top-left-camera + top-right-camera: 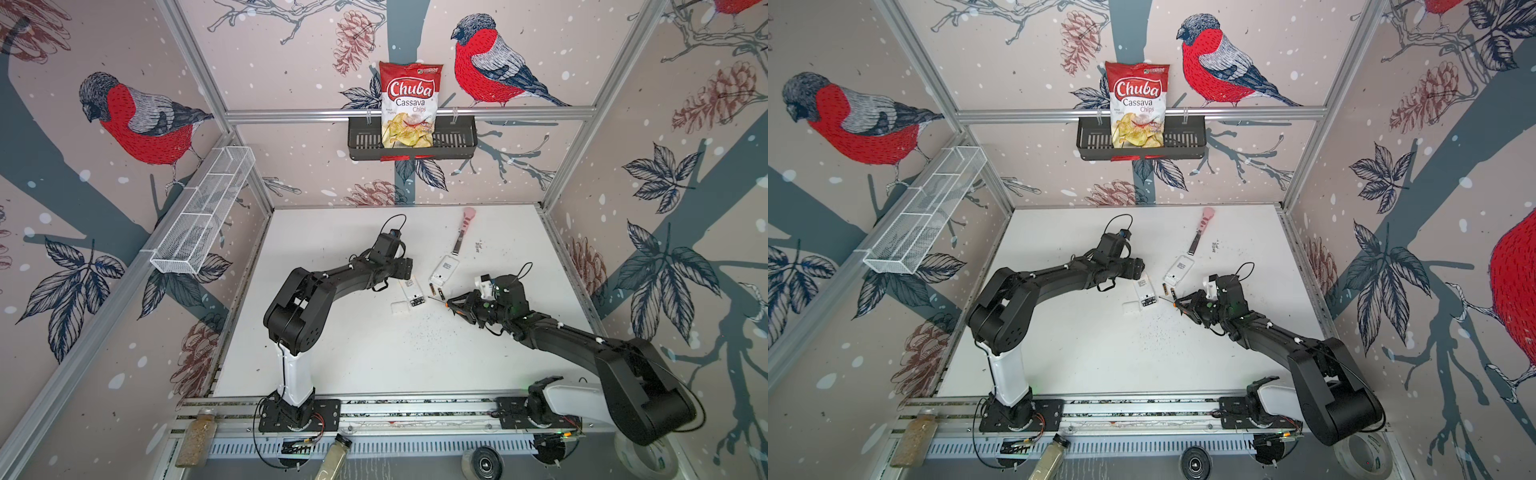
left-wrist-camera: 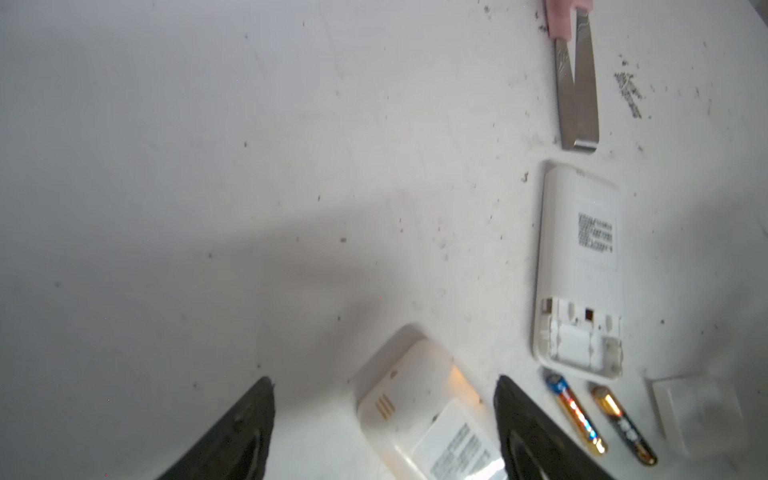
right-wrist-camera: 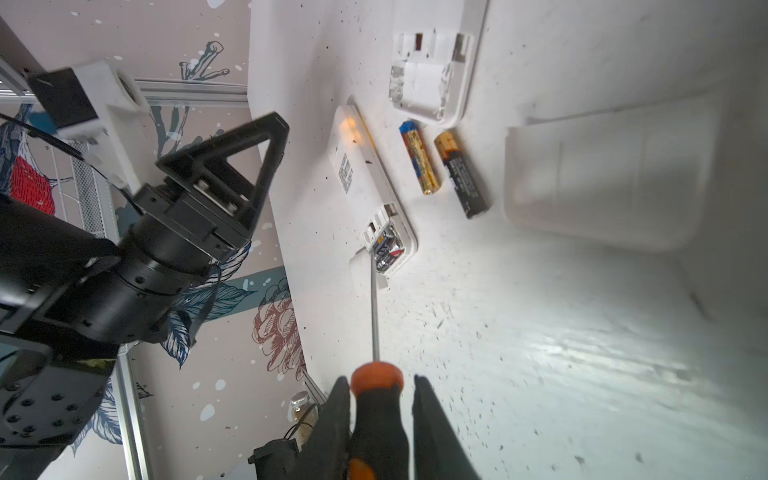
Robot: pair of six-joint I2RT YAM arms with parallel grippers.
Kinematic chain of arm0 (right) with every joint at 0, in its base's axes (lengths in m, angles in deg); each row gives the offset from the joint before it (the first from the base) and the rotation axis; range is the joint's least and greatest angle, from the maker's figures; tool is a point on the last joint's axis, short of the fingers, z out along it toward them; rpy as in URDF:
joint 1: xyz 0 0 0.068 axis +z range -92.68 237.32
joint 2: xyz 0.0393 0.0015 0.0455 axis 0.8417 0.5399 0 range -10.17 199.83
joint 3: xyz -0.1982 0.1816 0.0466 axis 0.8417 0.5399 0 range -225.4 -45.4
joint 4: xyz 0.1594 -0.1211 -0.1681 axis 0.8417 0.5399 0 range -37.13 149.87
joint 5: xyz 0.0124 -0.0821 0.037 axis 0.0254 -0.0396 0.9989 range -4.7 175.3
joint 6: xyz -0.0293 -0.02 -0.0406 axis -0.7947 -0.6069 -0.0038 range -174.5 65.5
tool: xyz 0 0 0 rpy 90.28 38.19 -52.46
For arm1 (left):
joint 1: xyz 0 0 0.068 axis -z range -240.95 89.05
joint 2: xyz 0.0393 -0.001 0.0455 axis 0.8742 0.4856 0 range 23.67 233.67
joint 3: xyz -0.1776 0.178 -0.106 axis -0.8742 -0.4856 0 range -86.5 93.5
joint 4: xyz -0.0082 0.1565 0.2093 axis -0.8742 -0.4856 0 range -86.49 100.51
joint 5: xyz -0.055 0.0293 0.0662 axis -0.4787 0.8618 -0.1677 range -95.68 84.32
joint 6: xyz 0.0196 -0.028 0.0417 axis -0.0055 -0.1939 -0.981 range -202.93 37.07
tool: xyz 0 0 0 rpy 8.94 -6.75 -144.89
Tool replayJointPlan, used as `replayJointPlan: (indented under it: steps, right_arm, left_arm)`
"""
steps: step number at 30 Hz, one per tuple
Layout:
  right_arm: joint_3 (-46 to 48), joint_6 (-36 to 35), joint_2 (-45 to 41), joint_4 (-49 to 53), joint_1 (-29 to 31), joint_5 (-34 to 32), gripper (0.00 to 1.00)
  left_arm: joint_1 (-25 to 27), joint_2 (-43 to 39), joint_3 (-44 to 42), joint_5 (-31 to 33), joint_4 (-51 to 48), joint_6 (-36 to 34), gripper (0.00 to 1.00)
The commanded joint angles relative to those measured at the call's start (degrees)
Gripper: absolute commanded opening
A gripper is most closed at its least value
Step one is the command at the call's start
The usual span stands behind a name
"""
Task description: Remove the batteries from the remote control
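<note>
right gripper [image 3: 380, 380] clamped on screwdriver [image 3: 374, 316]; tip at batteries [image 3: 388, 249] in remote [image 3: 361, 178], straight ahead; left gripper [image 2: 384, 380] jaws apart, straddling remote's other end

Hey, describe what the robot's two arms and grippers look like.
The left arm and right arm are matte black with bulky rounded joints, each with a white lower link and black base plate. Thin black cables loop off the wrists. The left gripper and right gripper have black tapering fingers; the left's are open triangular frames.
</note>
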Motion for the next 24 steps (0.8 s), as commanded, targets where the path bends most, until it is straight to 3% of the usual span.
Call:
replayJointPlan:
  steps: [1, 5, 12, 24]
  right_arm:
    - [-0.7, -1.6, 0.0, -0.5, -0.2, -0.6, 0.00]
    - [-0.5, -2.2, -0.5, 0.0, -0.8, -0.6, 0.00]
    - [-0.3, -3.0, -1.1, -0.3, -1.2, -0.4, 0.00]
    - [-1.6, -5.9, 0.7, 1.0, -1.2, 0.5, 0.00]
  left_arm:
    - [0.4, 3.6, 6.0, 0.8, -10.1, -2.6, 0.84]
    - [2.2, 9.8, 14.0, 4.3, -18.0, -3.3, 0.85]
    - [2.6, 12.8, 15.6, 6.9, -20.8, -2.7, 0.81]
    - [2.3, 7.9, 7.7, 10.4, -18.4, -0.4, 0.80]
